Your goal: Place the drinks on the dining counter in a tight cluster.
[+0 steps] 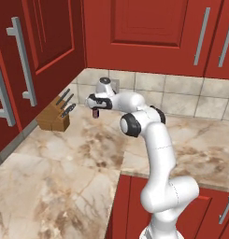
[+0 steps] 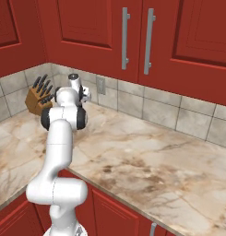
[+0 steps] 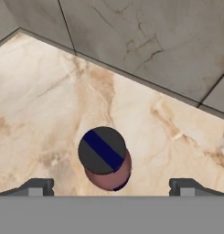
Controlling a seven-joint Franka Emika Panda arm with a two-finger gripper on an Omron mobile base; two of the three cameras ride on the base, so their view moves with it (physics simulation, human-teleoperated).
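near knife block, gripper hovering wide open, empty, over maroon can on counter; next needing descent, closing.

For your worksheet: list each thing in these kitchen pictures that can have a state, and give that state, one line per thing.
maroon can: upright on the marble wall counter, not gripped, seen from above.
gripper: open, above the can, tips either side of it.
knife block: standing in the corner, knives in their slots.
red cabinet doors: closed.
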